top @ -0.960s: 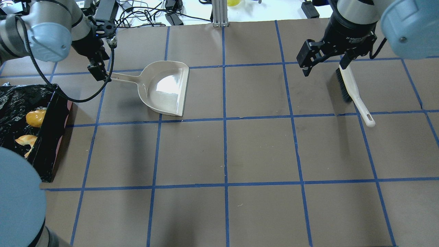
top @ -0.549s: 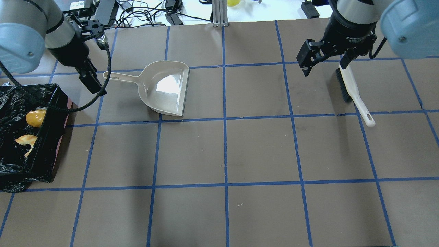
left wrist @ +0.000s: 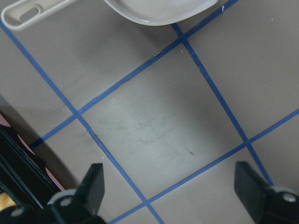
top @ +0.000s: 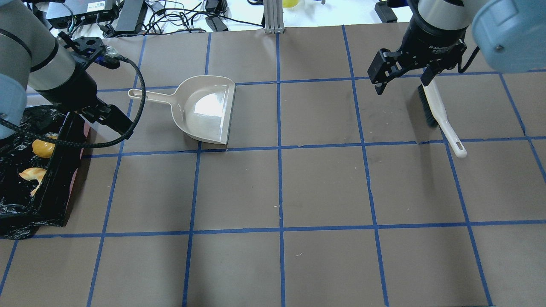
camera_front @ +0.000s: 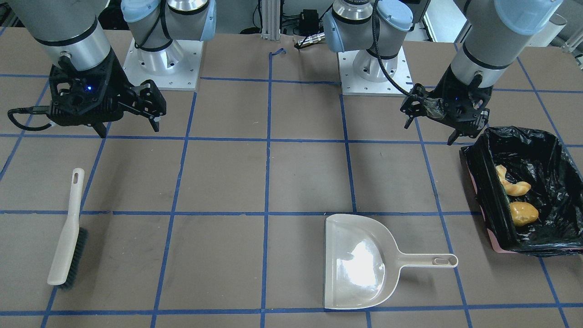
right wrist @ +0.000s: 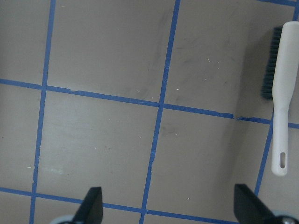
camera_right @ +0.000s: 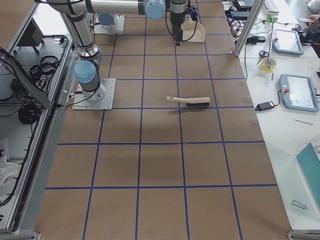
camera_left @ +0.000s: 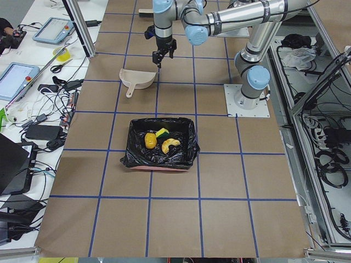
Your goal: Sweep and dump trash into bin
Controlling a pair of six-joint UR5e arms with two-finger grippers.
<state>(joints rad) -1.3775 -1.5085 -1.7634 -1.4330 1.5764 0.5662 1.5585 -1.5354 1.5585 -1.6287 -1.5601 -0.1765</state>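
Left gripper [left wrist: 173, 191] hovers over the taped table [top: 324, 187] with its jaws spread wide and nothing between them. The wrist view shows both fingertips flanking bare brown surface. Just to its outer side stands the bin [camera_front: 485, 182], a box lined with crinkly black plastic on a pink base. Ahead of the fingers, near but apart from them, lies the handle of the beige dustpan [camera_front: 360, 264], which rests flat on the table and is gripped by neither arm. Right gripper [top: 401, 83], well away across the table, is likewise spread wide and carries nothing. The white-handled hand brush [camera_front: 68, 232] lies on its side just beyond and beside that gripper's fingers, untouched. All three pieces of trash sit inside the bin, on the liner: the golden-brown potato shape [camera_left: 149, 140], the curved bread piece [camera_left: 171, 145] and the yellow wedge [camera_left: 162, 132], which shows a green edge in the left side view. Judged from this arrangement, both sweeping and dumping are done, since every piece is in the bin and both tools are set down. Nothing of the task proper appears to be left, beyond the arms drawing clear of the tools and the bin.
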